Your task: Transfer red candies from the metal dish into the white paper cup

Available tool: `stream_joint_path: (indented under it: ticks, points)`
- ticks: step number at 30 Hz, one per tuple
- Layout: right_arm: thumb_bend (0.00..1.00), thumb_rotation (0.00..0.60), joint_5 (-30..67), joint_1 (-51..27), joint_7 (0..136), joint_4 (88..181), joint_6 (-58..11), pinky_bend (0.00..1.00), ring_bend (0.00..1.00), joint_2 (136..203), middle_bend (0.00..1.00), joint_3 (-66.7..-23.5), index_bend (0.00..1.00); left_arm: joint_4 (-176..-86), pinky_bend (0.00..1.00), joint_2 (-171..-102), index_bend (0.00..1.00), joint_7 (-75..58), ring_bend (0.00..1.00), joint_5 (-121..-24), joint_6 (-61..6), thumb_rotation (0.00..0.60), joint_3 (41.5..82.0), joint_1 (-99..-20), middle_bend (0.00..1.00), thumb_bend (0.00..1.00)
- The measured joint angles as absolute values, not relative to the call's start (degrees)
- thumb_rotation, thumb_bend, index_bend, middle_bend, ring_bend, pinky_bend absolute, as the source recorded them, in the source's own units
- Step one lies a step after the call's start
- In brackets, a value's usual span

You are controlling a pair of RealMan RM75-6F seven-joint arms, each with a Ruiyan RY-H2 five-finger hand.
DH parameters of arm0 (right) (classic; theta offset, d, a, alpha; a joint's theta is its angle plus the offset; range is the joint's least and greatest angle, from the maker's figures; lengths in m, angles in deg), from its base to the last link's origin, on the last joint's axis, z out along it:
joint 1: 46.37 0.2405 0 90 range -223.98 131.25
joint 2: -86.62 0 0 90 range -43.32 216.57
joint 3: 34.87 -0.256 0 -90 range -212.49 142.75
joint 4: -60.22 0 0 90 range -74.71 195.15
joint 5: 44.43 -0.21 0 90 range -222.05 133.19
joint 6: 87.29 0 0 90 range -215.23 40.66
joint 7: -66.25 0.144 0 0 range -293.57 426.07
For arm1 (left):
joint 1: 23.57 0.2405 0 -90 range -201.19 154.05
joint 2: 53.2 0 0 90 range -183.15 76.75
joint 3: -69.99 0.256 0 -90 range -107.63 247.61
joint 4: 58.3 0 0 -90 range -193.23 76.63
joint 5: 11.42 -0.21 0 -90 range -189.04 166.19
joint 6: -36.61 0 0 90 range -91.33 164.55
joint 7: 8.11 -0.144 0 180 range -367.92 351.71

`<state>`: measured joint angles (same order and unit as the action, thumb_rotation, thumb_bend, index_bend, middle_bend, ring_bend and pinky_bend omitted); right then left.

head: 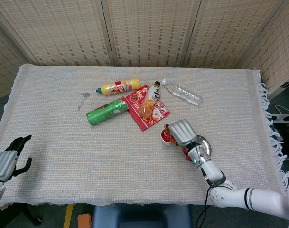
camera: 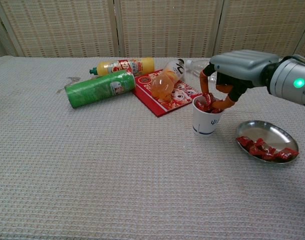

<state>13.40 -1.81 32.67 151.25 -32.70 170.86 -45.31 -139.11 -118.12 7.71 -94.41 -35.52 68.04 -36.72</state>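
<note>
Red candies [camera: 266,150] in crinkly wrappers lie heaped in a shallow metal dish [camera: 272,132] at the near right of a table [head: 63,137] covered in pale woven cloth. Just left of the dish stands a white paper cup [camera: 206,123], upright, with more red candies showing at its rim. The right hand [camera: 231,75] hovers directly over the cup's mouth, orange-tipped fingers [camera: 205,86] pointing down into it. They appear to pinch one red candy, though it is hard to tell that piece from the ones in the cup. The left hand [head: 7,161] rests far off at the near left edge of the table, holding nothing, fingers loosely apart.

Judging by looks, each candy is light and small, with a slick, crackling wrapper that could slip from a loose pinch. A firm pinch across the candy's middle seems safest. The paper cup also looks light and easy to tip, so the fingers should avoid pushing on its rim.

Farther back lie a green can [head: 107,110], a yellow bottle [head: 118,87], a clear plastic bottle [head: 181,92], an orange bottle [head: 148,104] and a red packet [head: 156,115].
</note>
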Motion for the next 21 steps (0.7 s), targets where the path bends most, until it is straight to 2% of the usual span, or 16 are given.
stream_joint_path:
  ticks: [8, 17, 19, 21]
  points:
    - [0.24, 0.600, 10.25, -0.75, 30.31, 151.37, -32.44, 1.00, 0.84, 171.08, 0.93, -44.60, 0.32, -138.99, 0.29, -117.89, 0.04, 8.33, 0.06, -94.56, -35.75, 0.600, 68.03, -36.64, 0.11, 0.51]
    - [0.24, 0.600, 11.27, -1.52, 31.00, 154.10, -30.12, 1.00, 0.81, 169.03, 0.93, -43.82, 0.19, -139.24, 0.29, -117.80, 0.04, 8.13, 0.06, -94.77, -36.44, 0.600, 68.04, -36.43, 0.11, 0.51]
    - [0.24, 0.600, 13.20, -2.58, 32.03, 154.78, -28.11, 1.00, 0.75, 168.46, 0.86, -43.52, 0.16, -139.36, 0.29, -117.70, 0.04, 8.23, 0.06, -94.98, -37.05, 0.600, 68.03, -36.23, 0.11, 0.51]
    - [0.24, 0.600, 16.54, -4.61, 33.31, 155.35, -24.52, 0.93, 0.54, 167.69, 0.61, -42.60, 0.07, -139.53, 0.29, -117.61, 0.03, 8.31, 0.06, -95.36, -37.93, 0.600, 68.03, -35.96, 0.10, 0.51]
